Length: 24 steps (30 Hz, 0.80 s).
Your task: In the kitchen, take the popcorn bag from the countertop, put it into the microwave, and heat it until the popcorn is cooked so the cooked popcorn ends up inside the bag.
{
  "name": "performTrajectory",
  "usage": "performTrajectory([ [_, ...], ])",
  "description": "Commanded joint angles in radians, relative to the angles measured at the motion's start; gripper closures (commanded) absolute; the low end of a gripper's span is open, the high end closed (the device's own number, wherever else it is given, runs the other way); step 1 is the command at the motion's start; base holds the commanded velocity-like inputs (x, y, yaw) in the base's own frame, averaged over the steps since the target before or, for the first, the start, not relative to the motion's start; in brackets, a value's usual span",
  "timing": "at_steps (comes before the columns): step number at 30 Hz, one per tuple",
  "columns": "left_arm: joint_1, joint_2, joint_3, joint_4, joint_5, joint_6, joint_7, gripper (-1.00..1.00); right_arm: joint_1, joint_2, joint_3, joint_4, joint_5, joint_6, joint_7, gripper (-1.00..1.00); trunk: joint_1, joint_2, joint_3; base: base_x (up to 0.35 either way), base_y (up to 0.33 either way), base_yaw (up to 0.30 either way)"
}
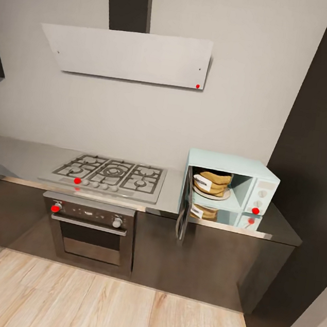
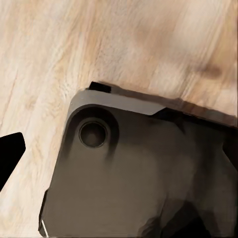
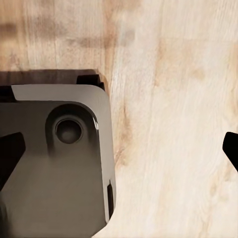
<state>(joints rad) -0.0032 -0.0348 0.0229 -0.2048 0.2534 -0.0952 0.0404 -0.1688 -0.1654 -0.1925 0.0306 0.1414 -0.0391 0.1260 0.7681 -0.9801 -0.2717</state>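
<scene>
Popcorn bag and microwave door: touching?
Apart. Head view: popcorn bag sits inside the microwave on the turntable plate; the open door swings outward, clear of it.

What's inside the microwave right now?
The microwave has its door open. Inside, the tan popcorn bag with a white label sits on a round plate. The bag's contents cannot be seen.

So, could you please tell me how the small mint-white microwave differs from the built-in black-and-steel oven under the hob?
The small mint-white microwave stands on the grey steel countertop; the built-in black-and-steel oven is set into the dark cabinets below. The microwave's door hangs open, with the tan popcorn bag inside; the oven's door is shut. The microwave is pale, the oven dark. Both show a red marker by their knobs.
</scene>
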Motion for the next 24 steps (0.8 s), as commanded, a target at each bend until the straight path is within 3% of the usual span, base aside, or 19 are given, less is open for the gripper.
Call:
performTrajectory([
  [1, 0.000, 0.001, 0.002, -0.067, 0.000, 0.011, 0.003, -1.00, -0.001, -0.001, -0.009, 0.003, 0.010, -0.004, 0.002, -1.00, 0.000, -0.001, -0.001, 0.000, 0.000, 0.000],
  [4, 0.000, 0.023, 0.002, -0.291, -0.004, 0.155, 0.008, -1.00, -0.001, -0.001, -0.008, 0.003, 0.012, -0.005, 0.003, -1.00, 0.000, -0.001, -0.001, 0.000, 0.000, 0.000],
  [5, 0.000, 0.045, 0.003, -0.440, -0.005, 0.258, 0.008, -1.00, -0.001, 0.000, -0.008, 0.003, 0.012, -0.005, 0.003, -1.00, 0.000, -0.001, -0.001, 0.000, 0.000, 0.000],
  [7, -0.003, 0.068, 0.003, -0.594, -0.006, 0.365, 0.009, -1.00, -0.001, 0.000, -0.007, 0.003, 0.014, -0.005, 0.003, -1.00, 0.000, -0.001, -0.001, 0.000, 0.000, 0.000],
  [8, -0.010, 0.082, 0.003, -0.702, -0.006, 0.455, 0.009, -1.00, -0.001, 0.002, -0.006, 0.003, 0.016, -0.005, 0.002, -1.00, 0.000, -0.001, -0.001, 0.000, 0.000, 0.000],
  [10, -0.045, 0.088, 0.003, -0.771, -0.007, 0.518, 0.009, -1.00, -0.001, 0.002, -0.006, 0.003, 0.016, -0.005, 0.002, -1.00, 0.000, -0.001, -0.001, 0.000, 0.000, 0.000],
  [13, -0.218, 0.086, 0.003, -0.836, -0.005, 0.598, 0.000, -1.00, -0.001, 0.002, -0.005, 0.003, 0.016, -0.005, 0.002, -1.00, 0.000, -0.001, -0.001, 0.000, 0.000, 0.000],
  [16, -0.347, 0.083, 0.003, -0.845, 0.001, 0.655, -0.008, -1.00, -0.001, 0.002, -0.005, 0.003, 0.016, -0.005, 0.002, -1.00, 0.000, -0.001, -0.001, 0.000, 0.000, 0.000],
  [17, -0.426, 0.073, 0.003, -0.847, 0.003, 0.683, -0.010, -1.00, -0.001, 0.002, -0.005, 0.003, 0.017, -0.006, 0.001, -1.00, 0.000, -0.001, -0.001, 0.000, 0.000, 0.000],
  [19, -0.569, 0.031, 0.001, -0.849, 0.003, 0.738, -0.012, -1.00, -0.001, 0.003, -0.005, 0.003, 0.018, -0.007, 0.002, -1.00, 0.000, -0.001, -0.001, 0.000, 0.000, 0.000],
  [24, -0.792, -0.053, -0.004, -0.846, 0.004, 0.855, -0.025, -1.00, -0.001, 0.003, -0.006, 0.003, 0.012, -0.006, 0.003, -1.00, 0.000, -0.001, -0.001, 0.000, 0.000, 0.000],
])
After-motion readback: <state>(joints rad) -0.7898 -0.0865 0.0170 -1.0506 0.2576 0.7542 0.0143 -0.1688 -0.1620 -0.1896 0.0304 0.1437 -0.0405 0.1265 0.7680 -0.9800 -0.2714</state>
